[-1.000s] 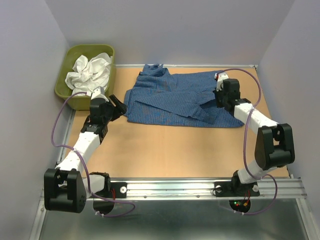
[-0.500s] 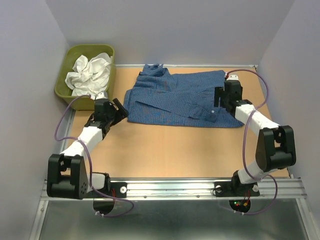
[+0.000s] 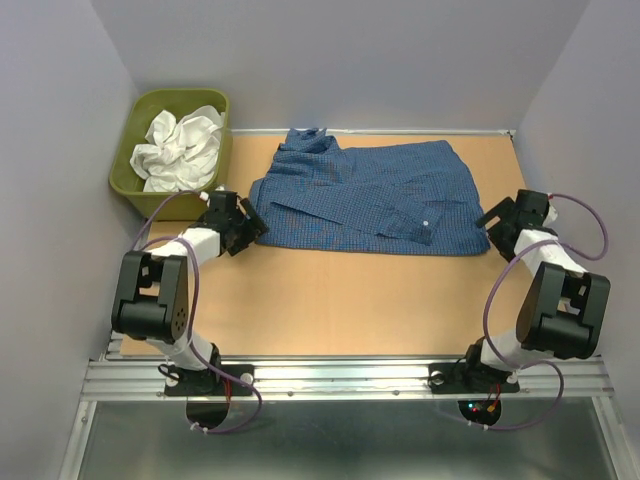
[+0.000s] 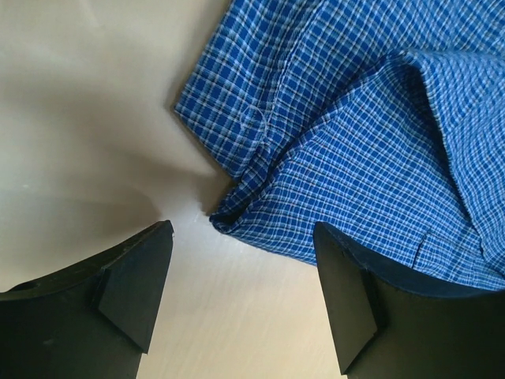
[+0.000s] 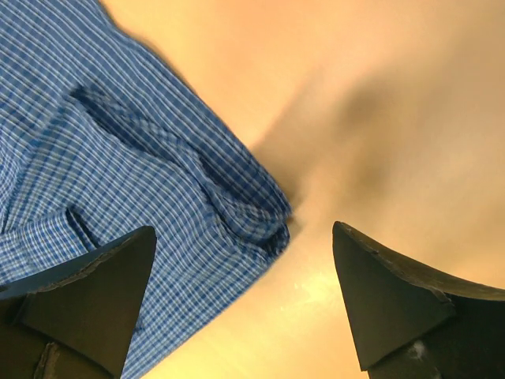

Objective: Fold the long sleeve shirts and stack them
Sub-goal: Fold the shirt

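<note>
Dark blue fine-checked shirt (image 3: 365, 200) lies flat and creased, one sleeve folded across its front, on the tan table (image 3: 340, 300). Crumpled white garment (image 3: 180, 145) sits in the olive plastic tub (image 3: 122, 170), far left. Left gripper (image 4: 241, 229) and right gripper (image 5: 243, 230) stand spread wide and empty beside opposite shirt edges.

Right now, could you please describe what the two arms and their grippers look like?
Both the left arm and right arm have white links between bulky black joint housings, each with a thin purple cable looping alongside. The left gripper and right gripper carry matte black, wedge-shaped fingers.
</note>
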`<state>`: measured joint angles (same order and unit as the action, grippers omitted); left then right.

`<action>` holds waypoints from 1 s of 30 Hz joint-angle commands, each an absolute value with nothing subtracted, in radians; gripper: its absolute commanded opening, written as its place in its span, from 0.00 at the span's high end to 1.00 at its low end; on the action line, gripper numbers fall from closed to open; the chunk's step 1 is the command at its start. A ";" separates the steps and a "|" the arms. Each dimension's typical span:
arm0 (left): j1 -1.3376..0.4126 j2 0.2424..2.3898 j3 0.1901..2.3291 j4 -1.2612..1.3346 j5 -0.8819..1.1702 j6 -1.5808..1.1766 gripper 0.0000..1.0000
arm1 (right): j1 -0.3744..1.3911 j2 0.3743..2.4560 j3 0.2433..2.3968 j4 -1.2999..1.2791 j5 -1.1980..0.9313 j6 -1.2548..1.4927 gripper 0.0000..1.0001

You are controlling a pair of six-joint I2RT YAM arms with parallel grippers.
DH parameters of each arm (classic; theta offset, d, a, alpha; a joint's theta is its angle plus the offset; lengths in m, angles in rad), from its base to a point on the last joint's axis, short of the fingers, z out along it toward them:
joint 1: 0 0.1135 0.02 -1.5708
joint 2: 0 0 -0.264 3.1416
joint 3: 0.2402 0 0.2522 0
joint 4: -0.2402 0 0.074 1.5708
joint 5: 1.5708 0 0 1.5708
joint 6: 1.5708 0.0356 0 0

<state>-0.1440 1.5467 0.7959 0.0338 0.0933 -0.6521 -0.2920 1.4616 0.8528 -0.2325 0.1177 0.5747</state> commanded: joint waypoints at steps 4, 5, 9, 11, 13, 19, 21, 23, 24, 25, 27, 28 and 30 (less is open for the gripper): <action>-0.181 1.626 0.854 0.021 0.092 -0.693 0.22 | -0.371 1.479 0.770 -0.180 -0.041 0.706 0.03; -0.183 1.637 0.857 0.020 0.091 -0.696 0.24 | -0.373 1.480 0.766 -0.164 -0.044 0.710 0.04; -0.184 1.680 0.865 0.011 0.091 -0.713 0.32 | -0.373 1.546 0.743 -0.105 -0.087 0.735 0.09; -0.184 1.690 0.865 0.008 0.091 -0.713 0.37 | -0.373 1.568 0.726 -0.071 -0.106 0.738 0.11; -0.184 1.693 0.867 0.003 0.083 -0.713 0.42 | -0.373 1.594 0.706 -0.041 -0.101 0.742 0.17; -0.184 1.717 0.876 -0.038 0.068 -0.675 0.73 | -0.373 1.592 0.678 -0.021 -0.091 0.742 0.67; -0.184 1.712 0.887 -0.075 0.037 -0.658 0.95 | -0.373 1.562 0.672 -0.028 -0.071 0.730 0.93; -0.184 1.691 0.894 -0.135 0.015 -0.647 1.00 | -0.373 1.520 0.669 -0.047 -0.052 0.727 0.99; -0.183 1.680 0.891 -0.155 0.008 -0.640 1.00 | -0.373 1.508 0.667 -0.082 -0.042 0.730 0.99; -0.183 1.665 0.885 -0.173 -0.026 -0.638 1.00 | -0.373 1.494 0.666 -0.103 -0.032 0.736 1.00; -0.183 1.600 0.842 -0.216 -0.052 -0.644 1.00 | -0.373 1.456 0.657 -0.167 -0.003 0.761 0.99; -0.183 1.574 0.822 -0.228 -0.058 -0.647 1.00 | -0.373 1.441 0.650 -0.188 -0.003 0.768 0.99; -0.183 1.484 0.749 -0.258 -0.072 -0.658 1.00 | -0.373 1.381 0.618 -0.237 0.026 0.796 0.99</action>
<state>-0.1833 1.6226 0.8497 -0.0860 0.0166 -0.6746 -0.3702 1.4738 0.6666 -0.1204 -0.0521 0.7570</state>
